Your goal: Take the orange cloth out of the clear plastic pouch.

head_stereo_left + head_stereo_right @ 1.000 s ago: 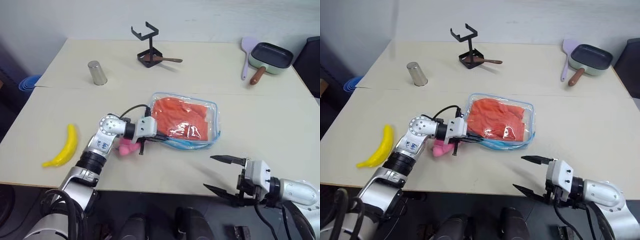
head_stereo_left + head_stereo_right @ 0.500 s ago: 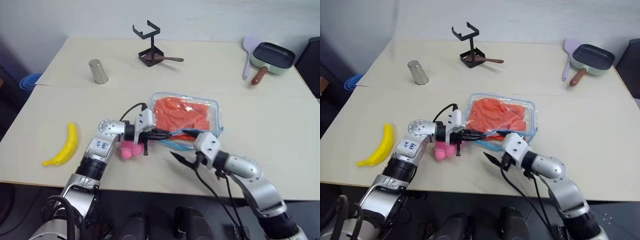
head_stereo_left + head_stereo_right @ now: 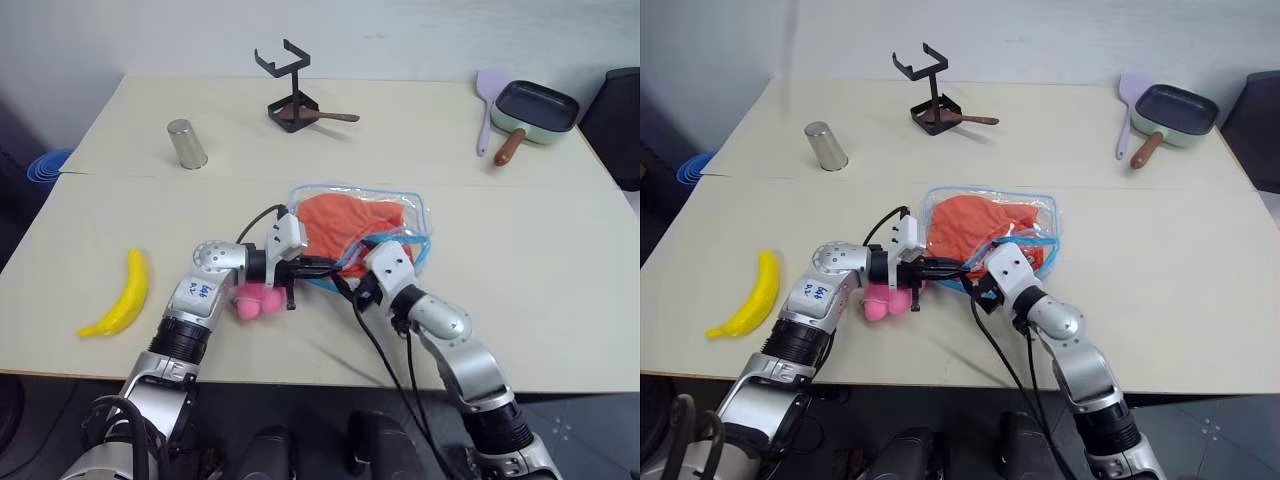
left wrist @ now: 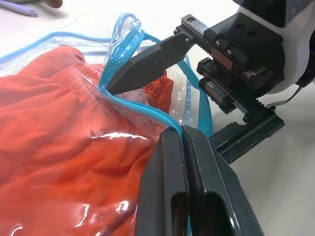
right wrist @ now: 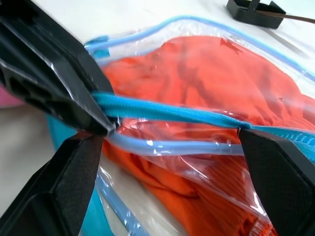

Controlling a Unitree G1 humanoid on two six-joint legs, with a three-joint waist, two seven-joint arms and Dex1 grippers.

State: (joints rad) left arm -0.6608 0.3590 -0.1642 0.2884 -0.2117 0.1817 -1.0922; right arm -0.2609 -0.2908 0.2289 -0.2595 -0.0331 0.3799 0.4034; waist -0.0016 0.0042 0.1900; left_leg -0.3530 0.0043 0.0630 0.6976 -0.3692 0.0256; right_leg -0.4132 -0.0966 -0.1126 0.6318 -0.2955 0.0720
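The orange cloth [image 3: 345,222] is inside the clear plastic pouch [image 3: 412,206], near the middle of the tabletop [image 3: 560,260]. The shiny plastic blurs the cloth's folds. The left end effector [image 4: 183,142] is pinched tight on the pouch's blue zip edge. The right end effector [image 5: 172,142] is spread wide at the pouch mouth, touching the edge. A pink toy [image 3: 257,299] is partly hidden behind the left arm. The tabletop's right side has lots of room.

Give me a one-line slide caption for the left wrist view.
Left gripper pinches the clear plastic pouch's blue zip edge; right gripper, jaws open, at the mouth over the orange cloth.
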